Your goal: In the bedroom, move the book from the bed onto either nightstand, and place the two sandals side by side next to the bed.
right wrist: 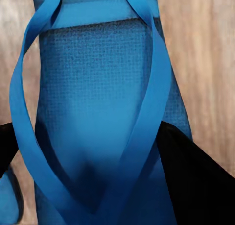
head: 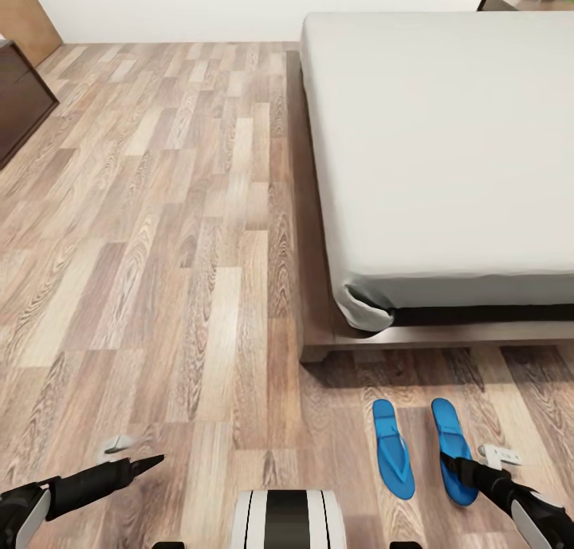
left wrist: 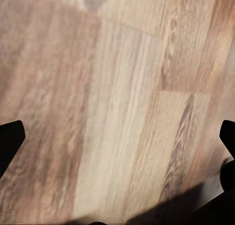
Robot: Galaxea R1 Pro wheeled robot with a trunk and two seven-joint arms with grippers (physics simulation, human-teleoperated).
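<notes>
Straddling one sandal point(right wrist: 103, 117), right hand point(head: 464, 471) spread wide beside its twin point(head: 393, 448); left hand point(head: 143, 463) open and empty.

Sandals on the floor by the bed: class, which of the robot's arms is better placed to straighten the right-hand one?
Right. Its claw hangs directly over that sandal, whereas the left claw is over bare floor, far away.

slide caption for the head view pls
Two blue sandals lie side by side on the floor beside the bed.
</notes>
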